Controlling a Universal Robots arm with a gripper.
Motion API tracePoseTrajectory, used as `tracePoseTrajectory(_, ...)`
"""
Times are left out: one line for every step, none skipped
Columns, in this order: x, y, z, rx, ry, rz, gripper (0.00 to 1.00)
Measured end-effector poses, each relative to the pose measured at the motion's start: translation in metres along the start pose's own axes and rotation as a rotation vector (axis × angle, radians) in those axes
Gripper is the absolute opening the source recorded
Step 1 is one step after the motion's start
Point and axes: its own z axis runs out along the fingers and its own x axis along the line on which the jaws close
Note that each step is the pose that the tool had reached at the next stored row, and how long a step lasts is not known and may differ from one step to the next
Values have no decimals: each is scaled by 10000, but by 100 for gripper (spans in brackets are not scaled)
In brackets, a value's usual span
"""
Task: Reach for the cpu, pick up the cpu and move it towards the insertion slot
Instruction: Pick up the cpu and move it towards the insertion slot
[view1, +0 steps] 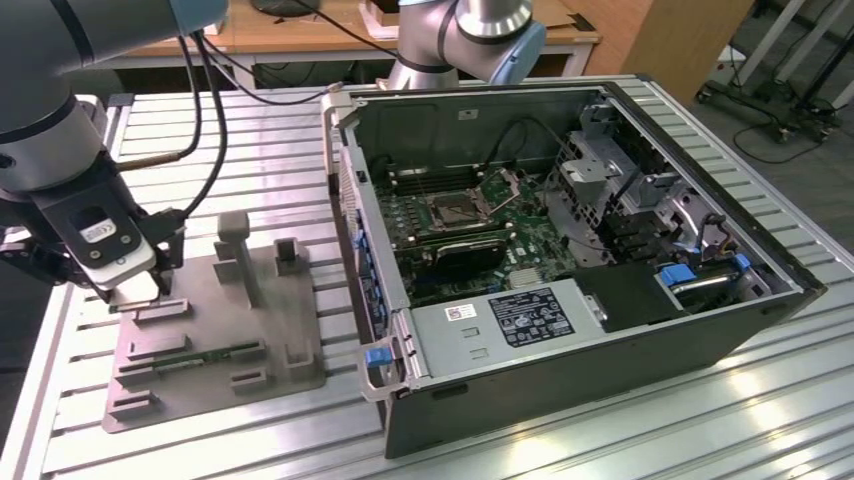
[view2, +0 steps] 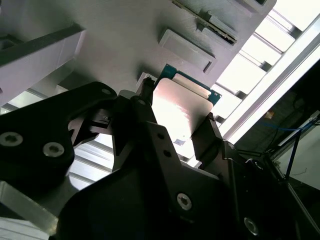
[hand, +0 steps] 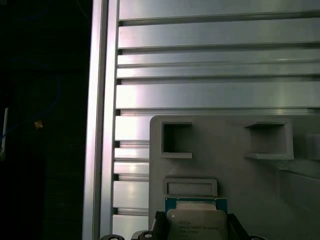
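Note:
In both wrist views the cpu, a flat square chip with a pale metal top and a green edge, sits between my two black fingers. My gripper is shut on it, one finger against each side. It hangs low over the far-left corner of the grey tray, at the exterior view's left, where the gripper points down. I cannot tell whether the chip is clear of the tray. The insertion slot, a silver-framed socket with its frame hinged up, lies on the green motherboard inside the open computer case, well to the right.
The open computer case stands on the slatted aluminium table, its left wall between tray and motherboard. Upright posts rise from the tray, and a memory stick lies on it. A second robot arm stands behind the case.

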Motion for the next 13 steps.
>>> tracePoseTrajectory(0, 0, -4, 0, 1, 0, 55)
tracePoseTrajectory(0, 0, -7, 1, 1, 0, 55)
tracePoseTrajectory(0, 0, -10, 1, 1, 0, 55)
tracePoseTrajectory(0, 0, -12, 1, 1, 0, 55)
tracePoseTrajectory(0, 1, -14, 0, 0, 0, 55)
tracePoseTrajectory(0, 0, -16, 1, 1, 0, 55)
tracePoseTrajectory(0, 1, -19, 1, 1, 0, 55)
tracePoseTrajectory(0, 1, -20, 1, 1, 0, 55)
tracePoseTrajectory(0, 1, -22, 1, 1, 0, 55)
tracePoseTrajectory(0, 1, -27, 2, 3, 0, 55)
tracePoseTrajectory(0, 1, -32, 3, 4, 0, 55)
tracePoseTrajectory(0, 2, -36, 2, 3, 0, 55)
tracePoseTrajectory(0, 2, -41, 2, 2, 0, 55)
